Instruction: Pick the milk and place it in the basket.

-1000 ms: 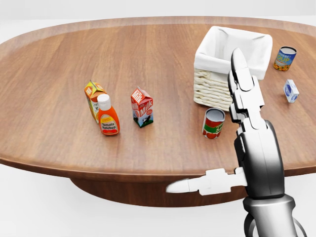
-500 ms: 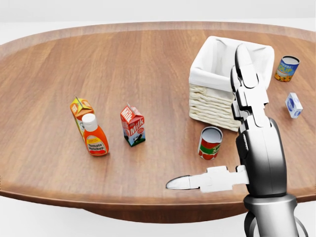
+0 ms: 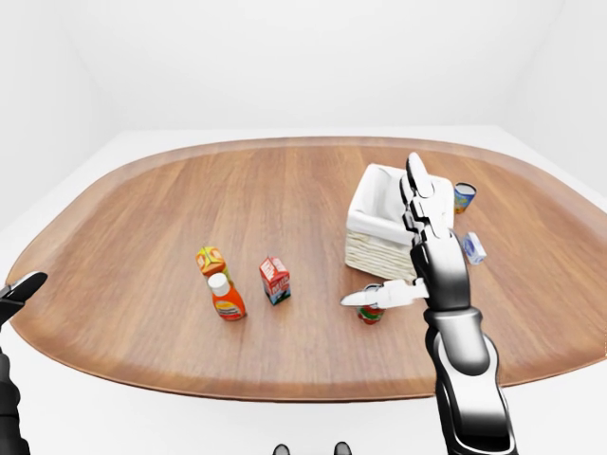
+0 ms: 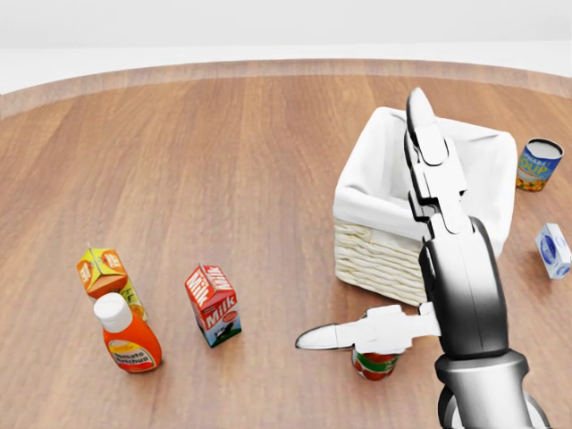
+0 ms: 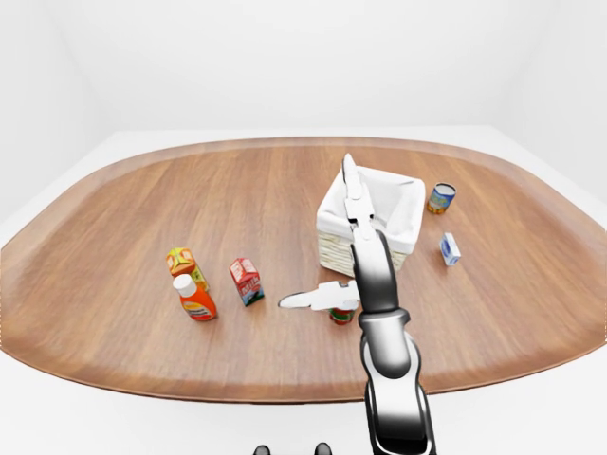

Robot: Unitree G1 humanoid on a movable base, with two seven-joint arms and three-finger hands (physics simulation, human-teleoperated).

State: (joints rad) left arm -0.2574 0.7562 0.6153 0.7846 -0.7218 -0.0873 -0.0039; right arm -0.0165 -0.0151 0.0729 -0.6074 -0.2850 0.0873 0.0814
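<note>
The red and white milk carton point(image 4: 213, 305) stands upright on the wooden table point(image 4: 223, 161), at the lower left of the head view. To its right is the wicker basket point(image 4: 380, 259) with a white cloth lining. My right hand point(image 4: 375, 232) is raised in front of the basket, open, with its fingers pointing up and its thumb pointing left toward the milk. It holds nothing and is well apart from the carton. Only a dark tip of my left hand point(image 3: 21, 288) shows at the left edge of the left-eye view.
An orange juice carton point(image 4: 105, 273) and a ketchup bottle point(image 4: 125, 335) stand left of the milk. A red can point(image 4: 375, 365) sits under my thumb. A blue and yellow can point(image 4: 539, 164) and a small blue box point(image 4: 553, 250) lie right of the basket.
The camera has moved closer to the table, so everything on it looks larger and has slid down in the head view. My right hand stays open, thumb now over the red can.
</note>
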